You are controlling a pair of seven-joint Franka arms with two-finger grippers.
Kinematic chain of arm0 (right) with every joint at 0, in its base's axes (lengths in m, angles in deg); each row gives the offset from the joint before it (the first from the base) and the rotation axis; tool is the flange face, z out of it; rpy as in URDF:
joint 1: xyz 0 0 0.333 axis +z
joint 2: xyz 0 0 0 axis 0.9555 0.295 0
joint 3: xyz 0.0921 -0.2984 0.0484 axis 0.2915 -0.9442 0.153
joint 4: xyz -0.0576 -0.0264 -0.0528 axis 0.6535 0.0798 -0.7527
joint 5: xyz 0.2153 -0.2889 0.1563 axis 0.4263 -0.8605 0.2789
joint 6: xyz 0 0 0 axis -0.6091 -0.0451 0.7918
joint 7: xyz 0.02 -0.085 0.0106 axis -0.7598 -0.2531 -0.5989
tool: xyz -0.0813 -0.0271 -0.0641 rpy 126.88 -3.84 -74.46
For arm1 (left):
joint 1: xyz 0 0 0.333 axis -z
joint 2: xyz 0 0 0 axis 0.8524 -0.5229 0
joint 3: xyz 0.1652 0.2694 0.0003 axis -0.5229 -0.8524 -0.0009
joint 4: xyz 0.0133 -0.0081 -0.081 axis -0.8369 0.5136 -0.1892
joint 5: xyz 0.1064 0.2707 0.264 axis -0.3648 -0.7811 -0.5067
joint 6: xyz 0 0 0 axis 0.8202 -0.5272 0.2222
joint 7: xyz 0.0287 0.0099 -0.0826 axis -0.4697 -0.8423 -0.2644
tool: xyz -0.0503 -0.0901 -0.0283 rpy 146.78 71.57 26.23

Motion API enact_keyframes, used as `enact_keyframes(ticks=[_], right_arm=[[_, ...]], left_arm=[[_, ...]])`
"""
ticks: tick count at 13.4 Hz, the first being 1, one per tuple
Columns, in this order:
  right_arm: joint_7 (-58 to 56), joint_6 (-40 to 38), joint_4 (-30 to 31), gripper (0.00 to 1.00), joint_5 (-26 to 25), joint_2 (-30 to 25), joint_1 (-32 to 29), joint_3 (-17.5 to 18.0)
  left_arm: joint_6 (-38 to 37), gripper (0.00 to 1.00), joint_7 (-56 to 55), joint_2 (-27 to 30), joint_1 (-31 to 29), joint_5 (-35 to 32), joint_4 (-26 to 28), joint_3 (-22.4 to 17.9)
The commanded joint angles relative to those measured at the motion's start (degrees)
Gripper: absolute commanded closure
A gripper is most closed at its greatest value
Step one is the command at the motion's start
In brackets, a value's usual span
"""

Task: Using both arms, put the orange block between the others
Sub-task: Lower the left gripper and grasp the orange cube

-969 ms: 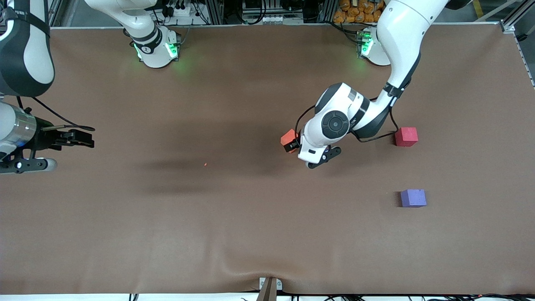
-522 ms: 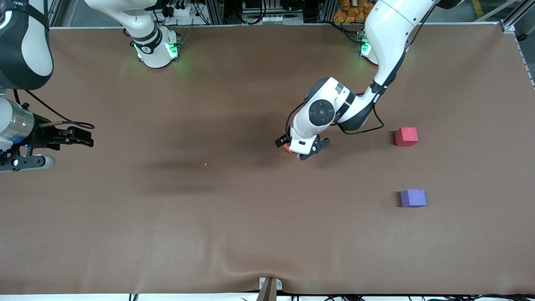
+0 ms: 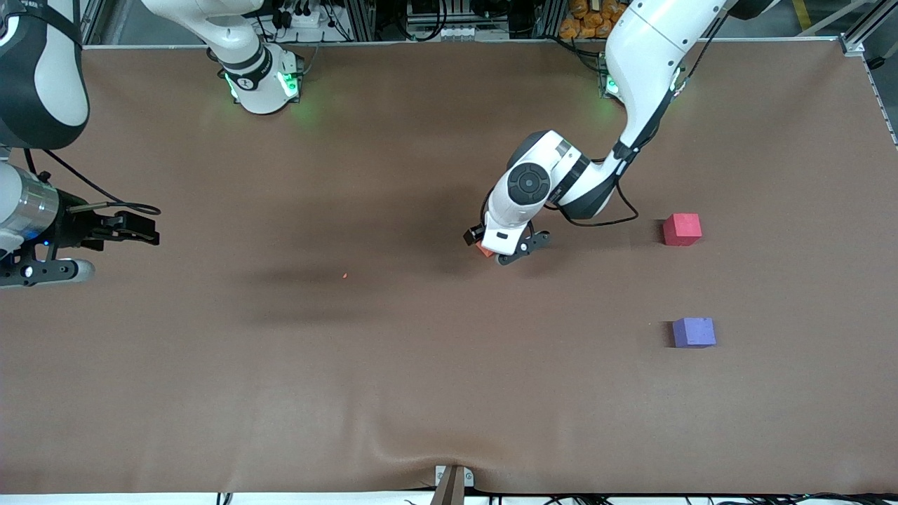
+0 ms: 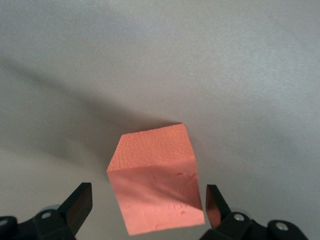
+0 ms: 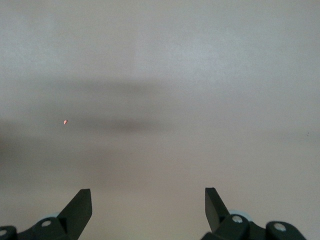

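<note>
Mid-table, left gripper (image 4: 145,210) now lowered around orange block (image 4: 155,180), jaws wide (no grip yet); right gripper (image 5: 147,210) wide, waiting at the table edge.

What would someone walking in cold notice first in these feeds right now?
The left gripper, down over the middle of the table with its fingers open on either side of the orange block, which sits on the mat ungrasped. Next, the pinkish-red cube and purple-blue cube toward the left arm's end, the purple-blue one nearer the front camera, a gap between them. The right gripper waits open at the right arm's end.
</note>
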Motion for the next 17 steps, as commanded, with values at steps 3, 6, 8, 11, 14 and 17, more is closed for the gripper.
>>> enact_keyframes(ticks=[3, 6, 8, 11, 14, 17], right_arm=[[6.87, -0.84, -1.16, 0.00, 0.16, -0.75, 0.37, -0.12], [6.87, -1.01, -1.16, 0.00, 0.16, -0.75, 0.37, -0.12], [6.87, -1.01, -1.16, 0.00, 0.16, -0.75, 0.29, -0.12], [6.87, -1.10, -1.16, 0.00, 0.16, -0.75, 0.37, -0.12], [6.87, -1.10, -1.16, 0.00, 0.16, -0.75, 0.37, -0.12], [6.87, -1.10, -1.16, 0.00, 0.07, -0.67, 0.37, -0.12]], left_arm=[[1.78, 0.00, -2.47, -0.32, 0.67, -1.54, 0.72, -0.37], [1.78, 0.12, -2.47, -0.32, 0.67, -1.54, 0.63, -0.46], [1.78, 0.38, -2.47, -0.32, 0.67, -1.63, 0.63, -0.46], [1.78, 0.71, -2.38, -0.32, 0.58, -5.04, 0.54, -0.37], [0.82, 0.88, -0.98, 0.12, -0.64, -5.76, 0.63, -0.37], [-1.46, 0.98, 0.25, 1.08, -1.79, -5.76, 0.28, -0.46]])
